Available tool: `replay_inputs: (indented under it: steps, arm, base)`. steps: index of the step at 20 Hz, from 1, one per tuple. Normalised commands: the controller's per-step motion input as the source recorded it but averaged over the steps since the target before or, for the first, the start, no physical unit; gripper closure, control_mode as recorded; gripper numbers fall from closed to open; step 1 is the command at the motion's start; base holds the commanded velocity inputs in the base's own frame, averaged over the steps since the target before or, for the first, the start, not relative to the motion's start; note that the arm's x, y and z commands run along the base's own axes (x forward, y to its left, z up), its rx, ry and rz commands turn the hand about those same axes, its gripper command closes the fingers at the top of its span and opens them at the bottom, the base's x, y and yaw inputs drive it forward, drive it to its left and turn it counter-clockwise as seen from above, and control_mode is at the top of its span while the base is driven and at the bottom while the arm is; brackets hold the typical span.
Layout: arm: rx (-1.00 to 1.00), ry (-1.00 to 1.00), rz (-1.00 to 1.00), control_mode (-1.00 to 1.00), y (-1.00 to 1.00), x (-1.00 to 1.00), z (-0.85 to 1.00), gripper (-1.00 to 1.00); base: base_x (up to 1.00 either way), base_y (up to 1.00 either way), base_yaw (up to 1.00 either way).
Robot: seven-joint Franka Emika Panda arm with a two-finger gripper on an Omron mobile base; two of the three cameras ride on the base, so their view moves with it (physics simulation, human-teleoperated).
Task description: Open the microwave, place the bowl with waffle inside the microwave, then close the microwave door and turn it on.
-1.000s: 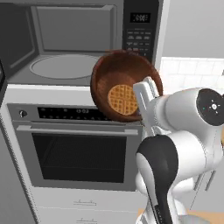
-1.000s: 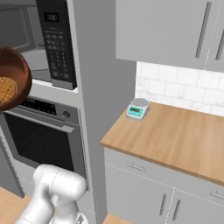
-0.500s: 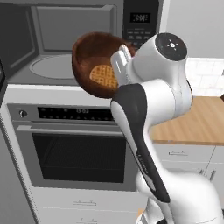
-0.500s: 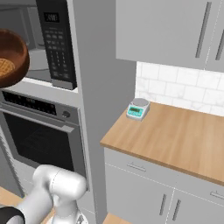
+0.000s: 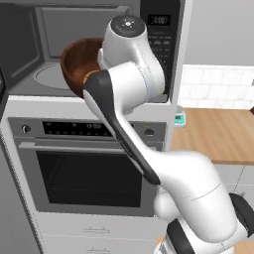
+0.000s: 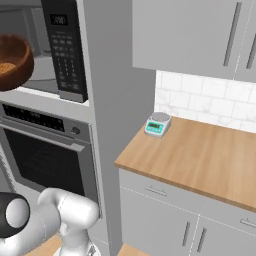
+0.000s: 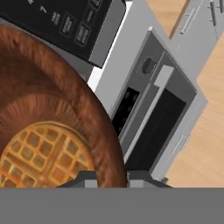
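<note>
Here the microwave (image 5: pixel 74 54) stands open above the steel wall oven (image 5: pixel 89 163), its grey cavity and round turntable (image 5: pixel 49 77) bare. The keypad panel (image 6: pixel 65 50) runs down the microwave's right side. To the right, a wooden worktop (image 6: pixel 200 155) carries a small kitchen scale (image 6: pixel 156 124) near its back left corner, just beside the tiled wall.

The arm reaches up from the base, and the bowl with waffle (image 5: pixel 82 64) hangs at the front edge of the cavity, at its right half, above the turntable level and not set down. In the hand view the waffle (image 7: pixel 43 153) lies flat in the bottom of the bowl, and the gripper (image 7: pixel 106 177) sits at the bowl's near rim. Its jaws appear closed on that rim, one dark tip to each side of the wall, though the pads themselves are mostly hidden.

The bowl looks stiff and light, likely wooden, so a rim pinch should bear it. The waffle is loose, I judge, and would slide if the bowl tipped; keeping it level matters while it goes in over the turntable.
</note>
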Motion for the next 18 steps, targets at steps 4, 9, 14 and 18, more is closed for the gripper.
replay_inputs:
  steps: [4,9,14,18]
  arm:
    - [0.00,-0.05,-0.06,-1.00,0.04,0.77,-0.12,1.00]
    - [0.00,-0.10,-0.08,-1.00,0.00,0.74,-0.23,1.00]
    - [0.00,-0.14,-0.10,-1.00,0.05,0.62,-0.19,1.00]
    - [0.00,0.00,-0.09,-1.00,0.28,0.61,0.00,1.00]
  base:
    - [0.00,0.00,0.00]
    - [0.00,0.00,0.00]
    - [0.00,0.00,0.00]
    - [0.00,0.00,0.00]
